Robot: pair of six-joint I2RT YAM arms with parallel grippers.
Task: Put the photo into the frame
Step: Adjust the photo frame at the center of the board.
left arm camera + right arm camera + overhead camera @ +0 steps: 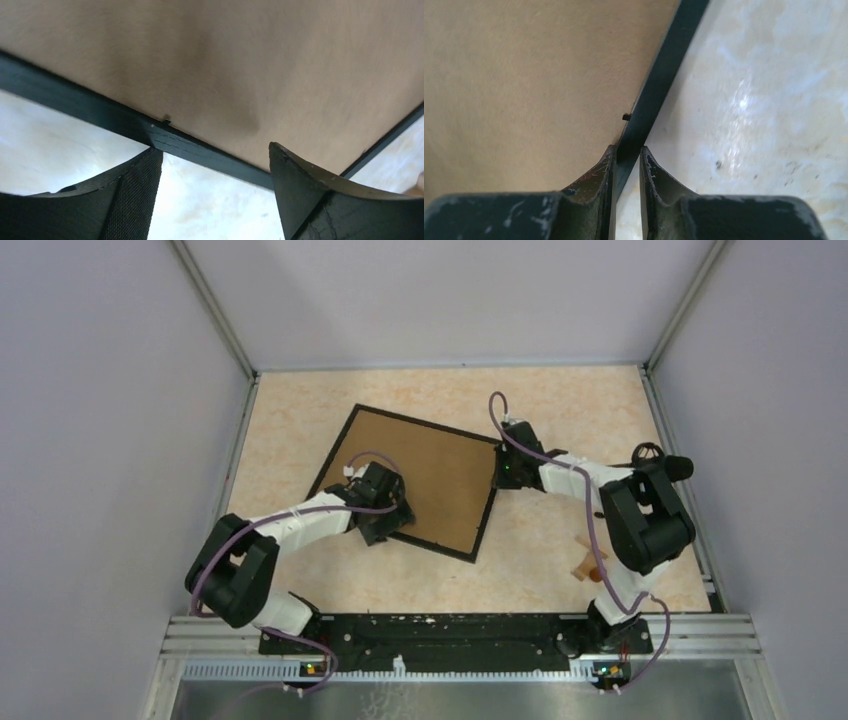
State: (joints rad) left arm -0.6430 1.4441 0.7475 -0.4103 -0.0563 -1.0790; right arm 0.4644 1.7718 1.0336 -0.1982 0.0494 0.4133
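Left arm reaches in from the near-left, its left gripper (386,510) sitting at the near-left edge of the frame (430,455). Wrist view: the fingers (132,192) are spread wide, one on each side of the shot, tips at the black border (100,107), which runs slantwise across the gap. They grip nothing, and whether the tips touch the border cannot be told. A tiny black tab (166,120) juts from the inner edge of the border onto the brown backing (225,55). The frame lies flat on the beige marbled table (300,410), left of centre, turned askew to the table's edges, brown backing up and ringed by the thin black border. Right arm comes across from the near-right, the right gripper (507,468) at the frame's right-hand edge near its far-right corner. Its wrist view shows the fingers (594,182) drawn close together with the black border running into the narrow slot between them, so the jaws are pinching that edge. A like tab sits just inside the border ahead of the tips. Further right, by the right arm's base, lies a small light-brown item (590,566), too small to identify.
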